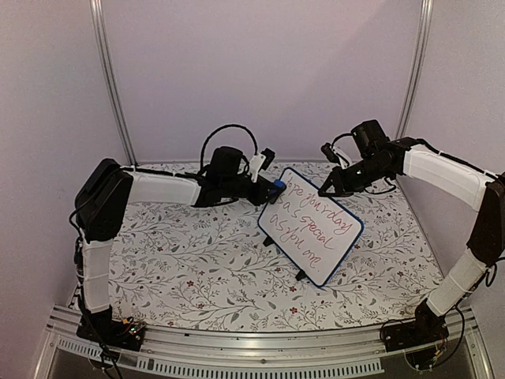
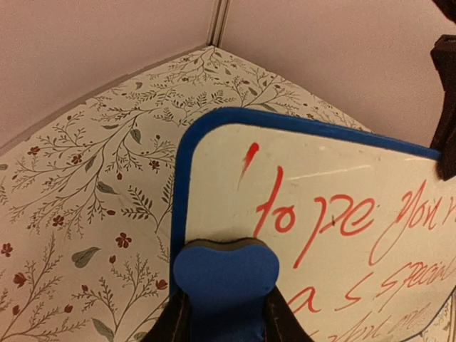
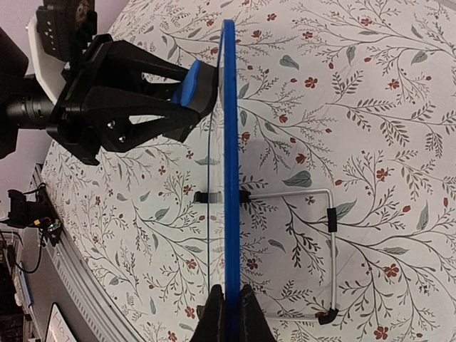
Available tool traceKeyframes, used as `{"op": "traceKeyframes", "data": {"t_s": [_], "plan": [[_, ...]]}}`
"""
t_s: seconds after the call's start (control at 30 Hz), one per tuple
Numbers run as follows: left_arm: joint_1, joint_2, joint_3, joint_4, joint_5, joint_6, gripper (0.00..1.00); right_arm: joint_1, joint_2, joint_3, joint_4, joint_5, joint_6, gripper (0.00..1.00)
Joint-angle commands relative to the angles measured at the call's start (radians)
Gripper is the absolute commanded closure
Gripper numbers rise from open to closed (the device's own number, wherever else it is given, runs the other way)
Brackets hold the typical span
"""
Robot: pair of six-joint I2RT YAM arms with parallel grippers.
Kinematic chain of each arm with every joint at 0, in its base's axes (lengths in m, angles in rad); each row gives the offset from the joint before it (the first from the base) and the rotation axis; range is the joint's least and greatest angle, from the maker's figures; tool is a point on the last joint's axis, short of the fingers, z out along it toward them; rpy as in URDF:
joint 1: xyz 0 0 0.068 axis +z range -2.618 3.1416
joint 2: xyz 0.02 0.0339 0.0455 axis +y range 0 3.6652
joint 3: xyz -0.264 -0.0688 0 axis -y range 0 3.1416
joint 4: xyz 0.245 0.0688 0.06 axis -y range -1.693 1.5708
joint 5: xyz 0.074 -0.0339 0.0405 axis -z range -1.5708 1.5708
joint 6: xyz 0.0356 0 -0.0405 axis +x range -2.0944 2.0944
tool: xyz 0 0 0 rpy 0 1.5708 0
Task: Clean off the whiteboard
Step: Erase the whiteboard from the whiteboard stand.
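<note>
From above, the whiteboard [image 1: 310, 225] stands propped on the flowered worktop [image 1: 197, 260], a little toward 3 o'clock of its middle, red handwriting across its face. The left hand [image 1: 274, 189] meets the board's 11 o'clock corner, closed on a blue eraser [image 1: 278, 187]. The right hand [image 1: 325, 189] pinches the edge near 1 o'clock.

Left wrist view: the eraser sits at 6 o'clock between both fingers, overlapping the blue frame beside the first word. Starting so near the rim, I'd worry it slides off the frame and wipes nothing.

Right wrist view: the board is edge-on, the right fingers [image 3: 212, 319] narrowed on its rim at 6 o'clock, and only a thin wire stand [image 3: 299, 192] props the back, toward 3 o'clock. The eraser presses from 9 o'clock. Push too hard and the board could tip onto that wire or twist in the pinch. Sweep too far and the two hands, close together, may knock.
</note>
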Motion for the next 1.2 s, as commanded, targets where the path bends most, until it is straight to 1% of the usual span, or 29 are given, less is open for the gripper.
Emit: {"op": "traceKeyframes", "data": {"t_s": [0.0,0.2,0.37,0.5,0.67,0.8,1.17], "plan": [[0.002,0.01,0.09,-0.025,0.019,-0.003,1.0,0.018,-0.031,-0.015,-0.027,-0.062,-0.031,1.0],[-0.005,0.037,0.174,-0.063,0.025,0.0,1.0,0.017,-0.032,-0.018,-0.027,-0.063,-0.03,1.0],[-0.017,0.054,0.209,-0.104,0.001,0.009,1.0,0.017,-0.035,-0.018,-0.025,-0.063,-0.03,1.0],[-0.02,0.035,0.147,-0.095,-0.017,0.007,1.0,0.017,-0.036,-0.02,-0.026,-0.062,-0.03,1.0],[-0.02,-0.016,0.036,-0.027,-0.028,-0.006,1.0,0.017,-0.032,-0.021,-0.022,-0.062,-0.03,1.0],[-0.021,-0.025,-0.002,-0.001,-0.021,-0.004,1.0,0.018,-0.031,-0.018,-0.022,-0.063,-0.029,1.0],[-0.043,0.01,0.127,-0.06,-0.026,0.012,1.0,0.017,-0.035,-0.017,-0.024,-0.065,-0.03,1.0]]}}
